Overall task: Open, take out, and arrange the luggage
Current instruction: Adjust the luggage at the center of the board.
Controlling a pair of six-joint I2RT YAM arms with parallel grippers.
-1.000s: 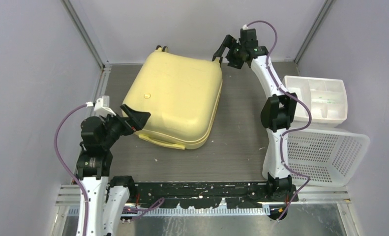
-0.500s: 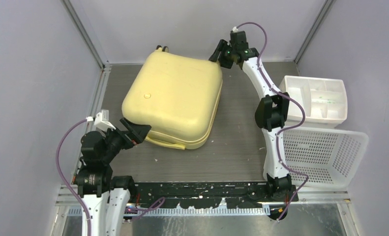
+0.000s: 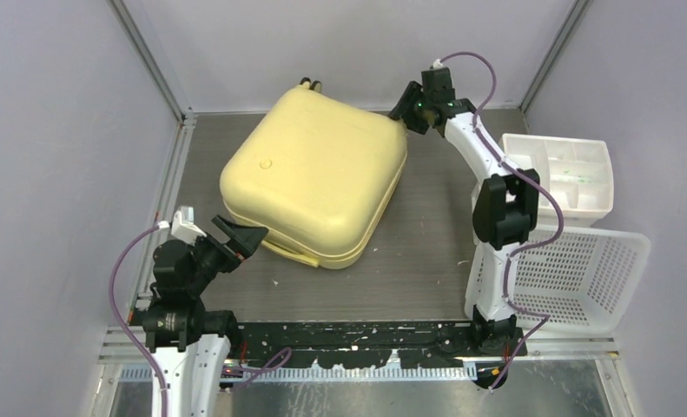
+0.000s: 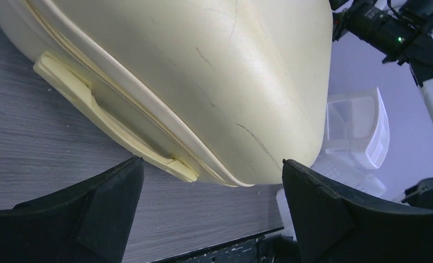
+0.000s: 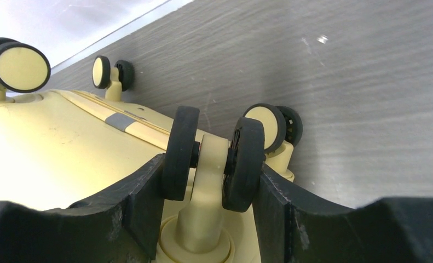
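The pale yellow luggage [image 3: 315,178] lies closed and flat on the table, its wheels toward the back. My right gripper [image 3: 406,111] is at its far right corner, shut on a twin caster wheel [image 5: 211,159]; both fingers press the black wheel rims. My left gripper [image 3: 246,240] is open and empty just off the luggage's near left corner. In the left wrist view [image 4: 211,181] the side handle [image 4: 104,112] and zipper seam show between my spread fingers, not touched.
A white divided drawer bin [image 3: 561,174] stands at the right, with a white perforated basket [image 3: 578,269] in front of it. Other caster wheels [image 5: 17,66] show at the back edge. Grey walls close in the table on three sides.
The right gripper closed on the caster wheel and pulled the luggage to the right. The left gripper drew back toward the near side, off the luggage corner.
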